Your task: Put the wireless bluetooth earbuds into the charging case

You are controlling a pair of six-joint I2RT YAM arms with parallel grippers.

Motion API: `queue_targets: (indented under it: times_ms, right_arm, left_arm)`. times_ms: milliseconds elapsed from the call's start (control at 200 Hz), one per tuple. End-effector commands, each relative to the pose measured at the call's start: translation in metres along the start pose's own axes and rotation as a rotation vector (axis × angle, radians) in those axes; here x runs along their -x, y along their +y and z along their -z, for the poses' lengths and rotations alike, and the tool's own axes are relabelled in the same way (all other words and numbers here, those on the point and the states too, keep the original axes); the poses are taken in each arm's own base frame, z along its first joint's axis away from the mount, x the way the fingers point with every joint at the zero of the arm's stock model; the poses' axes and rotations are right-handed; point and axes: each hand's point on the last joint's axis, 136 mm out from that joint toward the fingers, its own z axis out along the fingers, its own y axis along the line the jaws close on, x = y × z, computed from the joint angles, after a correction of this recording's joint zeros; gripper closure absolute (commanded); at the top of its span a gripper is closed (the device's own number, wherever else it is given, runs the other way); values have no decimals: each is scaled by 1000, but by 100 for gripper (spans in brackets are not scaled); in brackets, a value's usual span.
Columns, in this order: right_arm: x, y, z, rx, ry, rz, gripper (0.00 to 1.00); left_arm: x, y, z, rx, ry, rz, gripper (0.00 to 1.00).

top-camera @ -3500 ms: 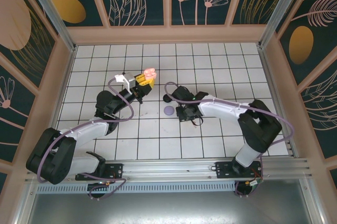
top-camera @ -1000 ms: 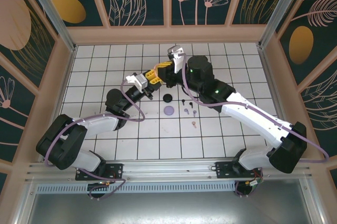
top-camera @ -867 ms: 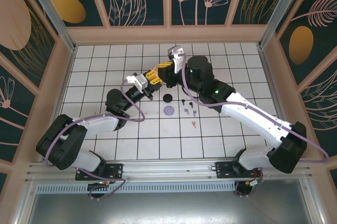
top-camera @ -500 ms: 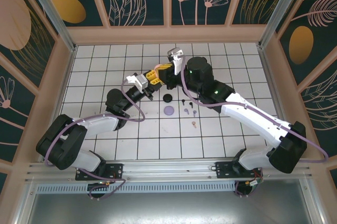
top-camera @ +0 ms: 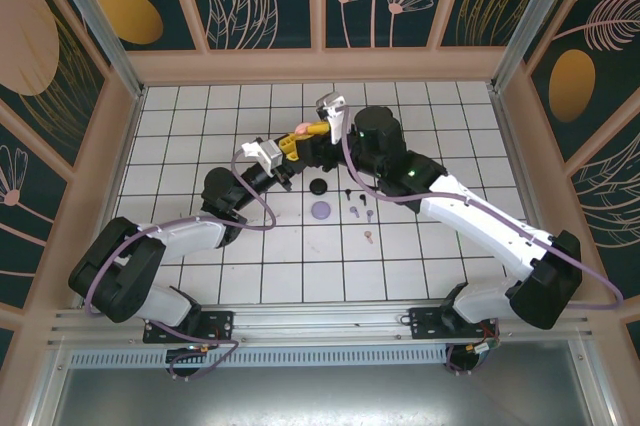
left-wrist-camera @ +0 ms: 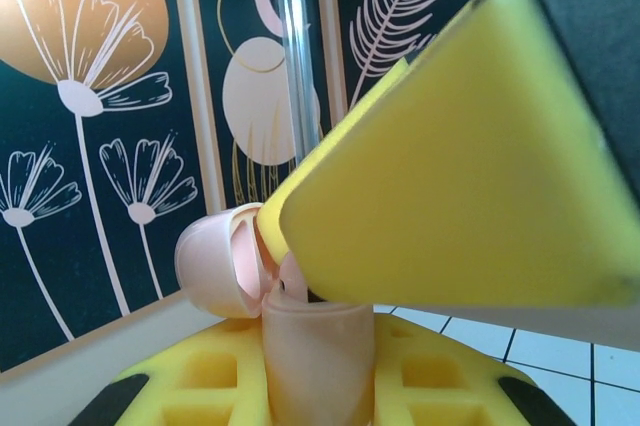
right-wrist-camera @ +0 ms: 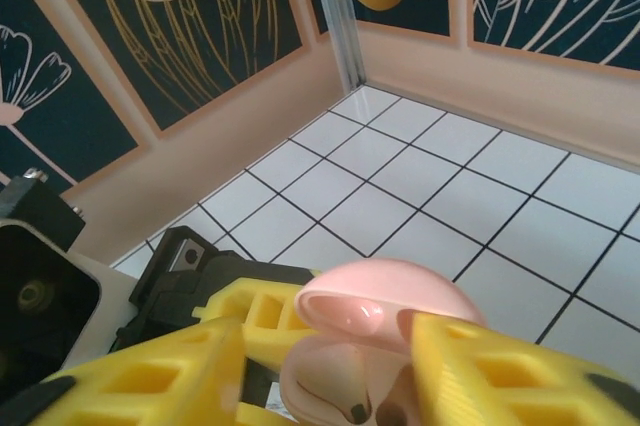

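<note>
Left gripper is squeezed shut on the pink charging case in the top view, above the white tiled table. Right gripper sits just beside it at 3 o'clock. At 6 o'clock from them lies a black case, then a lilac case. A few tiny earbuds lie loose at 3 o'clock from the lilac case.

From the left wrist, the pink case stands open with its lid tipped to 9 o'clock. The other arm's big yellow finger pokes in from 2 o'clock.

From the right wrist, the right gripper's yellow fingers stand partly apart, gripping nothing. The open pink case is between them.
</note>
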Motion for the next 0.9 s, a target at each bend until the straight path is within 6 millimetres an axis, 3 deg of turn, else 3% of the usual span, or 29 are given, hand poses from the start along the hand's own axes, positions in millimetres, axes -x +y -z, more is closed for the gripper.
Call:
queue_targets:
  times_ms: [0,195,270,335,440,556,701,891]
  right_arm:
    - [26,-3,11,-48,-46,-51,47]
    - [52,-20,51,-136,-119,-201,38]
    - [47,-31,68,-181,-125,-269,38]
    - [31,-46,81,-245,-108,-337,38]
    - [-21,-73,93,-351,-17,-426,38]
    - [-97,-98,99,-462,146,-508,38]
    - [-182,-113,105,-559,338,-569,39]
    - [-252,-116,108,-597,520,-607,42]
  left_arm:
    - [17,-1,-5,-9,-65,-5,100]
    - [2,1,1,18,-63,37,100]
    - [-2,1,5,25,-65,48,100]
    - [-3,1,8,28,-65,53,100]
    - [-3,0,11,31,-61,53,100]
    - [-4,-4,15,21,-48,43,100]
    - [-8,-10,19,-2,-20,38,100]
    - [-10,-19,24,-36,7,44,100]
